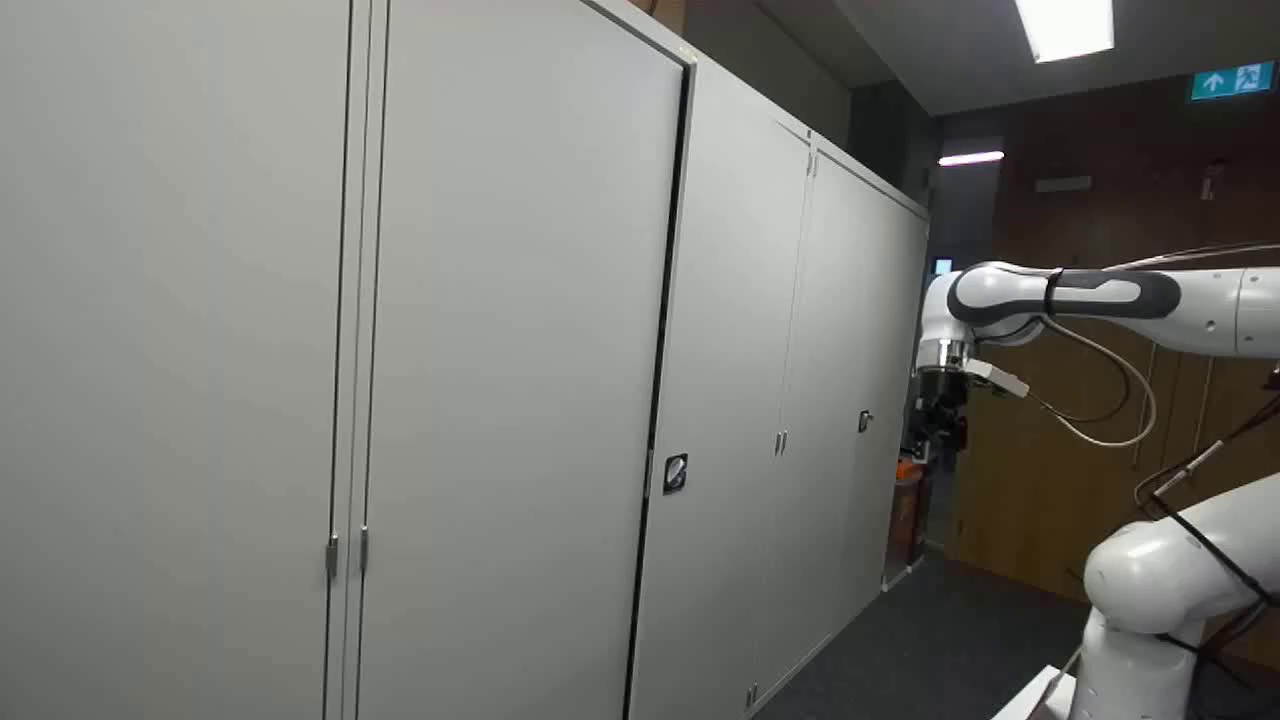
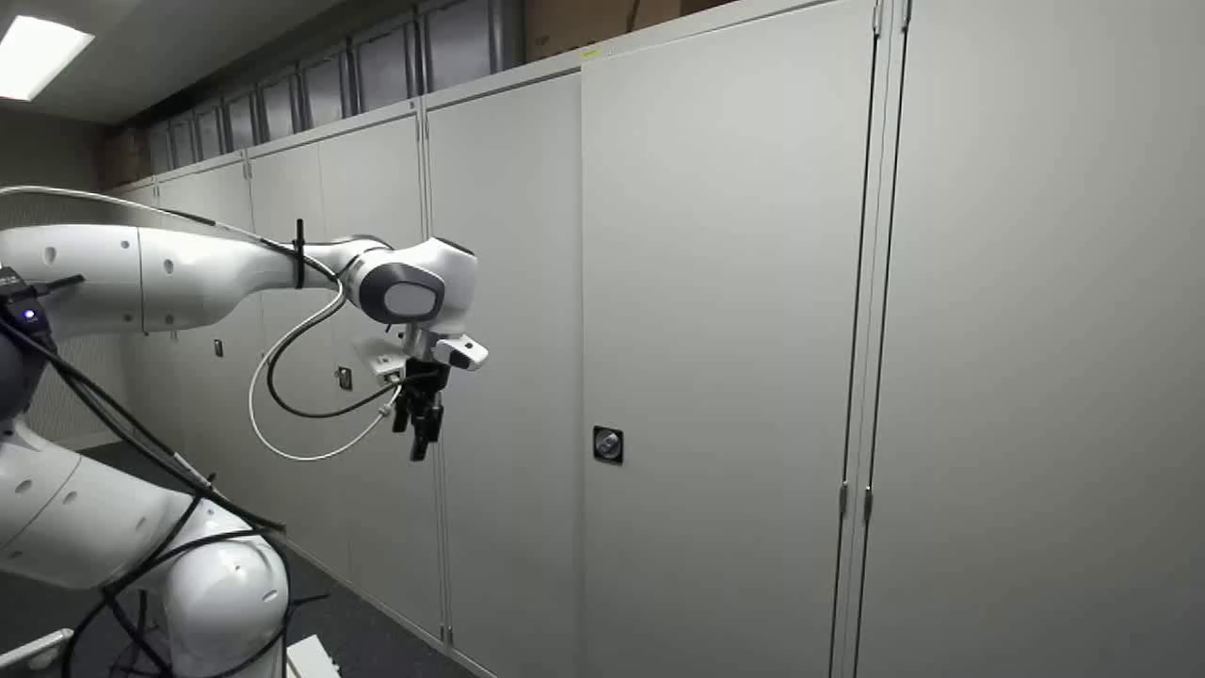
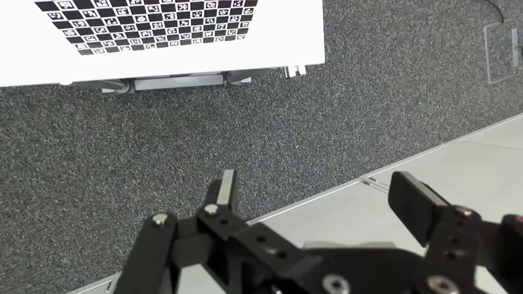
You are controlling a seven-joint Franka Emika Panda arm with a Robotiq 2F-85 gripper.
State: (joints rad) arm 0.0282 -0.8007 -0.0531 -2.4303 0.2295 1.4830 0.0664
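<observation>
Along the bottom of the wrist view, the gripper [image 3: 320, 190] has its jaws wide apart — grey cabinets [image 3: 490, 171] span the lower right, carpet [image 3: 286, 134] the middle, a checkered board [image 3: 155, 24] the upper left. In an exterior view, a round handle [image 2: 608, 444] sits below centre.
</observation>
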